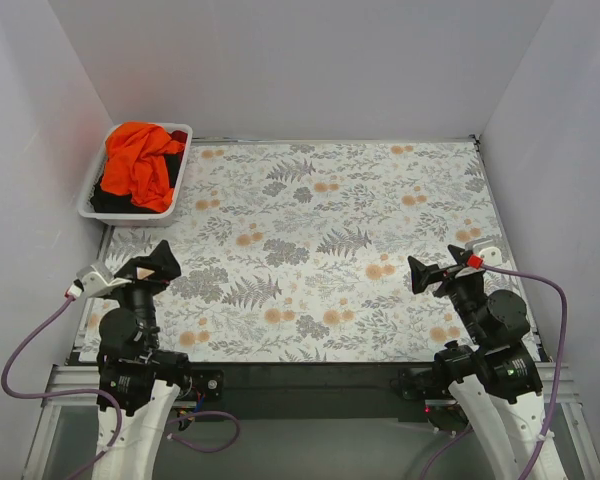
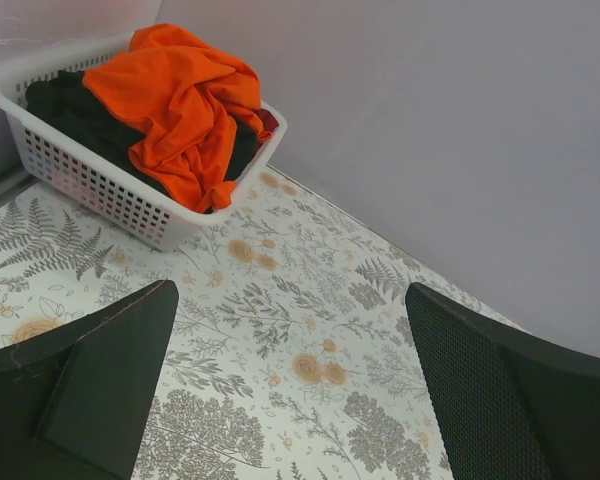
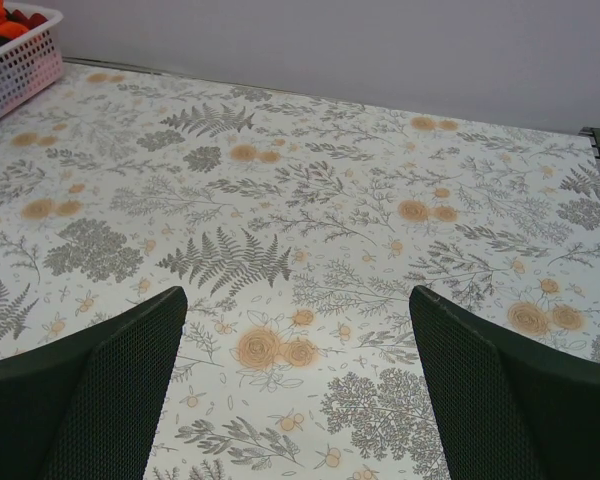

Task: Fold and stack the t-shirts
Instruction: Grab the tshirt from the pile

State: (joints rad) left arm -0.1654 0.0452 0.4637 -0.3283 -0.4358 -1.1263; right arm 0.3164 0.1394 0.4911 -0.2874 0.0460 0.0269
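The t-shirts lie bunched in a white basket [image 1: 95, 205] at the far left corner. A bright orange shirt [image 1: 140, 160] [image 2: 185, 105] is on top, a black one [image 2: 75, 110] under it and a dark red one [image 1: 180, 135] at the far side. My left gripper [image 1: 152, 267] [image 2: 290, 385] hovers open over the near left of the table, well short of the basket. My right gripper [image 1: 435, 275] [image 3: 295, 385] hovers open over the near right. Nothing is between either pair of fingers.
A floral-patterned cloth [image 1: 320, 240] covers the table. White walls [image 1: 280, 60] close in the back and both sides. The basket's corner [image 3: 20, 65] shows at the far left of the right wrist view. The arm bases [image 1: 130, 385] stand at the near edge.
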